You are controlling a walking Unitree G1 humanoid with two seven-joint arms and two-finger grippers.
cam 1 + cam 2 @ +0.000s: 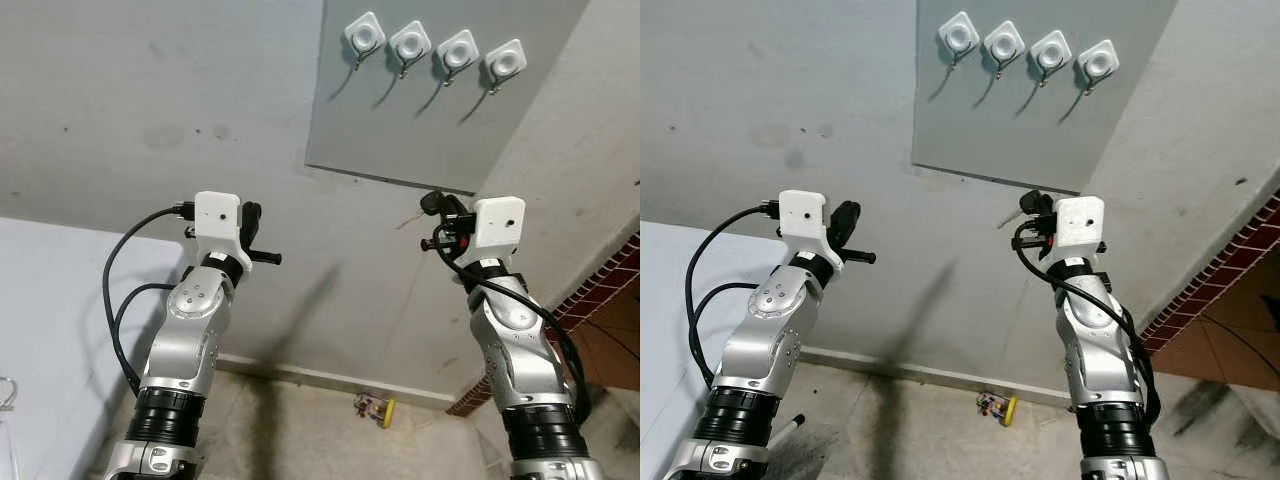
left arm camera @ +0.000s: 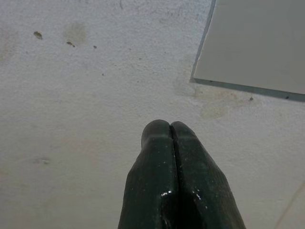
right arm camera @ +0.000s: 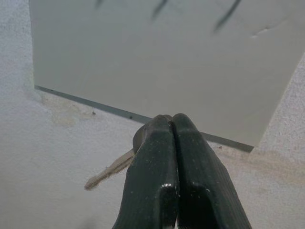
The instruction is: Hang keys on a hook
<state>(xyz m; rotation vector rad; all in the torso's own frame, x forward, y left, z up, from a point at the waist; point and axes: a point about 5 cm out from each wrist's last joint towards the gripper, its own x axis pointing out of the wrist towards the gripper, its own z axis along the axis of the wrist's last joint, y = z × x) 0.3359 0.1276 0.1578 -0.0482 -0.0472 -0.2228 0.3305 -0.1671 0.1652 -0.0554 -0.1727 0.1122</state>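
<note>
From my head cameras I see a rough grey wall [image 1: 150,110] with a smooth grey panel [image 1: 420,130] fixed to it. Along the panel's top run four white hooks [image 1: 435,47] in a row, each with a small metal prong hanging below its pad. Both my arms are raised towards the wall. My right gripper [image 1: 437,222] sits just below the panel's lower edge, well beneath the hooks, and a pale key [image 1: 409,219] juts out sideways from its fingers. My left gripper [image 1: 255,238] hovers over bare wall, off to the left of the panel. Down on the floor, near the skirting, lies one small colourful item with a yellow part [image 1: 377,408]; I cannot tell what it is. A strip of red brick [image 1: 610,285] shows at the right edge, and a pale flat surface [image 1: 50,330] lies at the lower left.

Through my left wrist camera, my two black fingers [image 2: 157,176] are pressed tight together with nothing between them. Ahead is speckled wall, with one corner of the panel [image 2: 257,43] off to the side.

Through my right wrist camera, my fingers [image 3: 157,176] are clamped together on the key [image 3: 112,169]; its blade sticks out beside them, against the wall. Beyond the fingertips spreads the panel [image 3: 157,57], and three dark streaks near its far edge look like hook shadows.
</note>
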